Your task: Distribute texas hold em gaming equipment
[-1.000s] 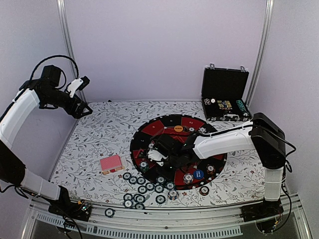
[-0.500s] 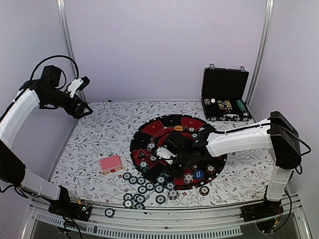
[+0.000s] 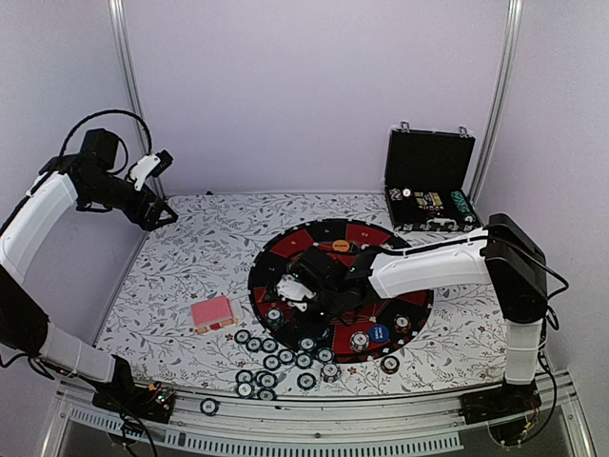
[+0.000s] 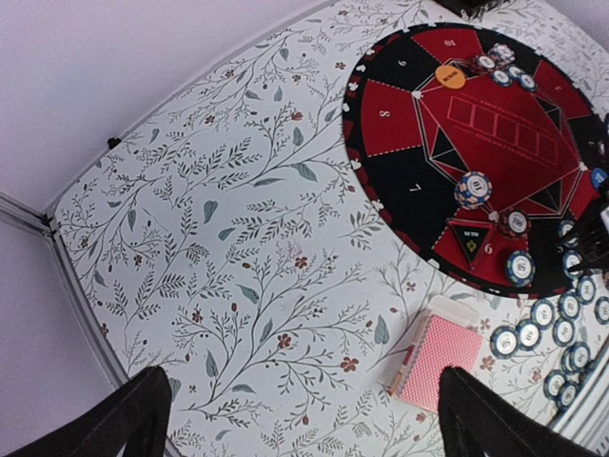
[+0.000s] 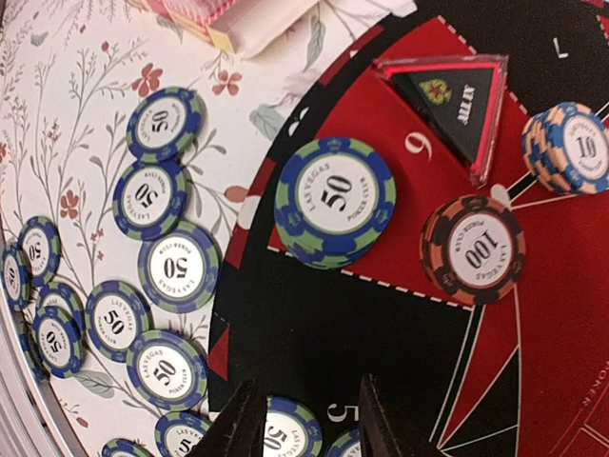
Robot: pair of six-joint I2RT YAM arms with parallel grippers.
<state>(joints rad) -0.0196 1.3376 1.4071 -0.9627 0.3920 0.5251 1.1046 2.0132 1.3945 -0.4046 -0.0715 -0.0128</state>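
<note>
Right gripper [image 5: 309, 388] hovers low over the round red-and-black mat [image 5: 381, 314], jaws parted and gripping nothing, with a blue-and-green striped poker chip [image 5: 285, 433] flat beneath the gap. More such loose chips [image 3: 271, 357] lie on the floral tablecloth [image 3: 190, 257] beside the pink-red-backed card deck [image 3: 211, 312]. Farther back, the left gripper [image 4: 304, 428] hangs wide open and empty.

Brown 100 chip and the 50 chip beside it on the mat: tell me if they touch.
Apart. The right wrist view shows a strip of red mat between the 100 chip and the 50 chip.
</note>
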